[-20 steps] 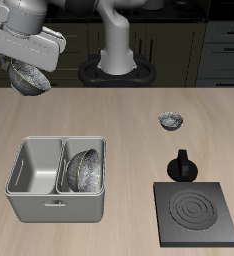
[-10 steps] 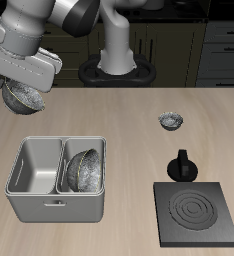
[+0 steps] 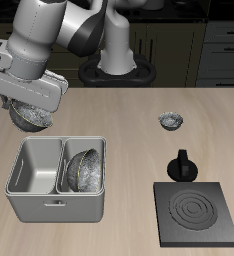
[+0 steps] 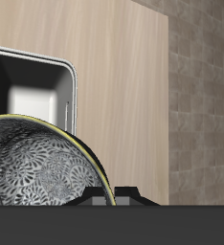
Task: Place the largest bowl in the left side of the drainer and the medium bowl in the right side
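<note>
The grey drainer (image 3: 55, 207) stands near the table's front edge. The largest bowl (image 3: 84, 169) leans inside its left compartment. The other compartment (image 3: 37, 167) holds nothing. My gripper (image 3: 31, 107) is shut on the medium bowl (image 3: 28, 117) and holds it tilted in the air, just behind and above the drainer's back corner on the empty compartment's side. In the wrist view the speckled medium bowl (image 4: 37, 167) fills the foreground, with the drainer's empty compartment (image 4: 33, 91) beyond it. My fingertips show on either side of the bowl's rim.
The smallest bowl (image 3: 171, 121) sits farther back on the table. A black square stove plate (image 3: 197, 212) lies by the front edge, with a small black knobbed object (image 3: 181, 165) just behind it. The robot base (image 3: 119, 70) stands at the back.
My gripper has come down and forward with the medium bowl, from high over the table's back edge to just above the drainer's back corner. Nothing else moved.
</note>
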Controlling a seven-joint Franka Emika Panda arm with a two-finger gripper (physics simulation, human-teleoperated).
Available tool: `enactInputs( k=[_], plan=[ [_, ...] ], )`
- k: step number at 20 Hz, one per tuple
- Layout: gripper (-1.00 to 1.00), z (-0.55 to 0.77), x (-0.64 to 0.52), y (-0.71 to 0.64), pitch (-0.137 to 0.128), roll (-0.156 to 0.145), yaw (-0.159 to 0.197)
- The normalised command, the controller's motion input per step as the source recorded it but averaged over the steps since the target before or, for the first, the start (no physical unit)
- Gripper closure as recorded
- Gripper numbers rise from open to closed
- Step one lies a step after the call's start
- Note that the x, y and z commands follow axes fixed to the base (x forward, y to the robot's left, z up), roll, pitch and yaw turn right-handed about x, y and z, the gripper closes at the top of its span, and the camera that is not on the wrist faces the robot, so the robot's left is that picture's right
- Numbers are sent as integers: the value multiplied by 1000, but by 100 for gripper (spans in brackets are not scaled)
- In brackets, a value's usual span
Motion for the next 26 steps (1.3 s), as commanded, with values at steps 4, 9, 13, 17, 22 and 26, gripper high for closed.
enactInputs(
  k=[4, 9, 13, 17, 22, 26],
  plan=[
    [100, -416, 83, -4, 40, 4, 24],
    [100, -244, 34, 100, 20, 38, 36],
    [-100, -347, 58, 96, 59, -8, 32],
    [-100, -163, 17, -8, 23, 30, -2],
    [-100, 45, -52, 85, -19, 22, 27],
    [-100, 86, -78, 212, -26, 52, 19]
  ],
)
